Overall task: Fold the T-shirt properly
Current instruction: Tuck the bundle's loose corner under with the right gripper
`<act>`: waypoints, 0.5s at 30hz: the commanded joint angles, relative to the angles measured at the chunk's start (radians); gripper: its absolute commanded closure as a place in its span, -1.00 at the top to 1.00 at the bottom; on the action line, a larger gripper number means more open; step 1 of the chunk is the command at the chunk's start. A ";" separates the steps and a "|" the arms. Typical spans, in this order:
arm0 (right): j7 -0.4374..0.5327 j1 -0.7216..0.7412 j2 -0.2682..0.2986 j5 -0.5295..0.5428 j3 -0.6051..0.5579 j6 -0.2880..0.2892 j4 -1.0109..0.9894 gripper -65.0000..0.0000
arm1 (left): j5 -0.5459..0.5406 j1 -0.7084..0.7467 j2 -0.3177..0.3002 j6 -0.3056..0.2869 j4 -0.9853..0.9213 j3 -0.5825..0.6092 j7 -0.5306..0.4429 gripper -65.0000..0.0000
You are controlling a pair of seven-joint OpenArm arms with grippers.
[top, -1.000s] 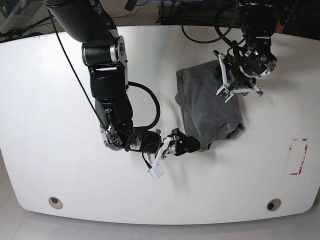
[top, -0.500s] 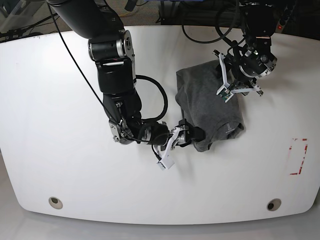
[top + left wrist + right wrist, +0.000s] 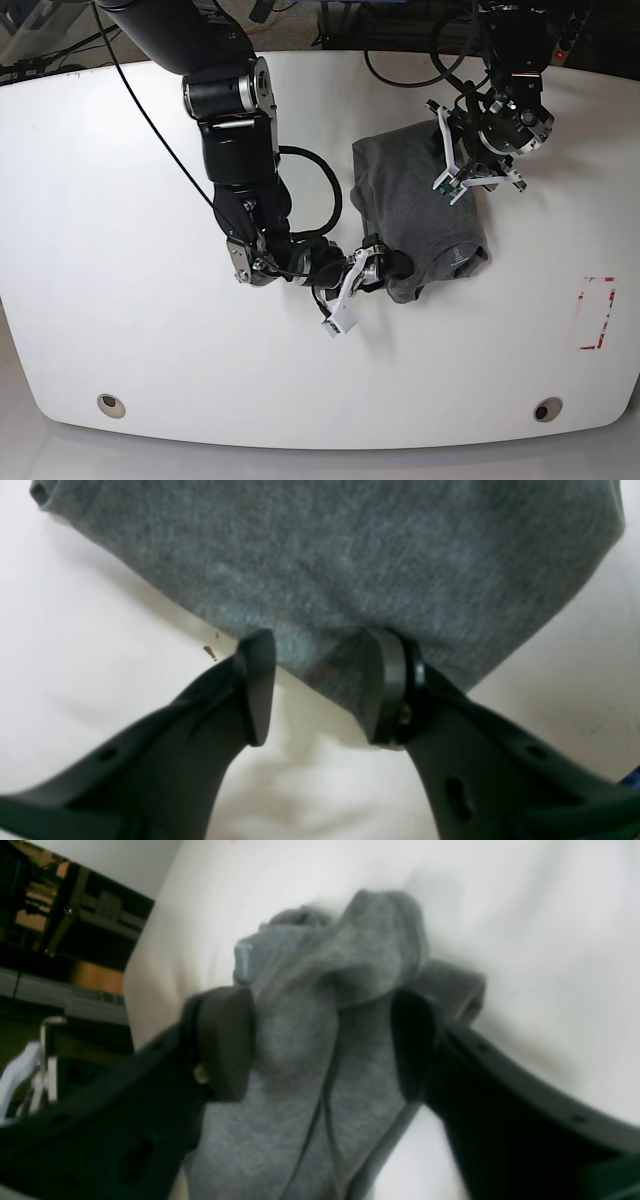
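Note:
The heather-grey T-shirt [image 3: 410, 200] lies folded into a compact shape on the white table [image 3: 120, 200], right of centre. My left gripper [image 3: 472, 172] is at the shirt's far right edge. In the left wrist view this gripper [image 3: 320, 680] is open, with the shirt's edge [image 3: 325, 555] lying between the jaws. My right gripper [image 3: 392, 268] is at the shirt's near left corner. In the right wrist view this gripper [image 3: 320, 1040] is open, with a bunched corner of the shirt [image 3: 325, 990] between the wide-apart jaws.
A red tape rectangle [image 3: 597, 312] marks the table at the right. Two round holes [image 3: 112, 405] [image 3: 547, 409] sit near the front edge. Cables [image 3: 400, 60] hang at the back edge. The right arm's black links [image 3: 235, 160] reach across the middle.
My right gripper has moved right and slightly down, from beside the shirt's near corner to around it. The left gripper has stayed in place.

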 commanded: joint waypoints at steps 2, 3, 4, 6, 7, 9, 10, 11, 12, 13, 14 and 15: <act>0.047 0.035 -0.010 0.022 0.001 0.011 0.014 -0.41 | -0.005 -0.008 -0.004 0.002 0.017 -0.001 -0.010 -0.21; 0.047 0.035 -0.010 0.022 0.001 0.011 0.014 -0.57 | -0.005 -0.008 -0.004 0.002 0.017 -0.001 -0.010 -0.21; 0.047 0.035 -0.010 0.022 0.001 0.011 0.014 -0.74 | -0.005 -0.008 -0.004 0.002 0.017 -0.001 -0.010 -0.21; 0.047 0.035 -0.010 0.022 -0.026 0.011 0.016 -1.00 | -0.005 -0.008 -0.004 0.002 0.017 -0.001 -0.010 -0.21; 0.048 0.035 -0.010 0.022 -0.046 0.011 0.019 -1.00 | -0.005 -0.008 -0.004 0.002 0.017 -0.001 -0.010 -0.21; 0.062 0.035 -0.010 0.027 -0.085 0.011 0.021 -1.00 | -0.005 -0.008 -0.004 0.002 0.017 -0.001 -0.010 -0.21; 0.067 0.035 -0.010 0.028 -0.091 0.011 0.022 -1.00 | -0.005 -0.008 -0.004 0.002 0.017 -0.001 -0.010 -0.21; 0.067 0.035 -0.010 0.028 -0.091 0.011 0.022 -1.00 | -0.005 -0.008 -0.004 0.002 0.017 -0.001 -0.010 -0.21; 0.067 0.035 -0.010 0.028 -0.091 0.011 0.022 -1.00 | -0.005 -0.008 -0.004 0.002 0.019 -0.001 -0.010 -0.21; 0.067 0.035 -0.010 0.028 -0.091 0.011 0.030 -1.00 | -0.005 -0.008 -0.004 0.002 0.020 -0.001 -0.010 -0.21; 0.067 0.033 -0.010 0.030 -0.089 0.011 0.044 -1.00 | -0.005 -0.009 -0.004 0.002 0.020 -0.001 -0.010 -0.21; 0.065 0.027 -0.010 0.030 -0.089 0.011 0.068 -1.00 | -0.005 -0.009 -0.004 0.002 0.022 -0.001 -0.010 -0.21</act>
